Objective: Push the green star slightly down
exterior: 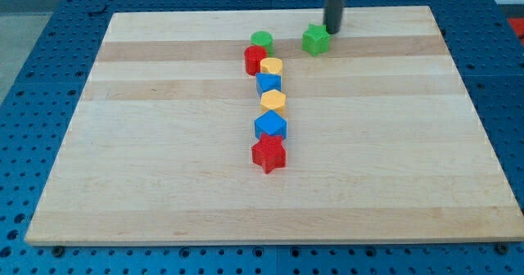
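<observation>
My tip (pixel 333 31) is sitting just up-right of the green star-shaped block (pixel 316 40) on the wooden bench (pixel 164 169); I am carrying no jaws, so I should be shifting left, then nudging gently down.

My tip (pixel 333 31) sits at one o'clock of the green star (pixel 316 40), just beside it, near the counter's (pixel 164 185) far edge. At nine o'clock of the star is a green cylinder (pixel 261 39). From there a column runs toward six o'clock: red block (pixel 255 60), yellow block (pixel 272 66), blue block (pixel 268 83), yellow hexagon (pixel 273 102), blue block (pixel 270 126), red star (pixel 268 154).
</observation>
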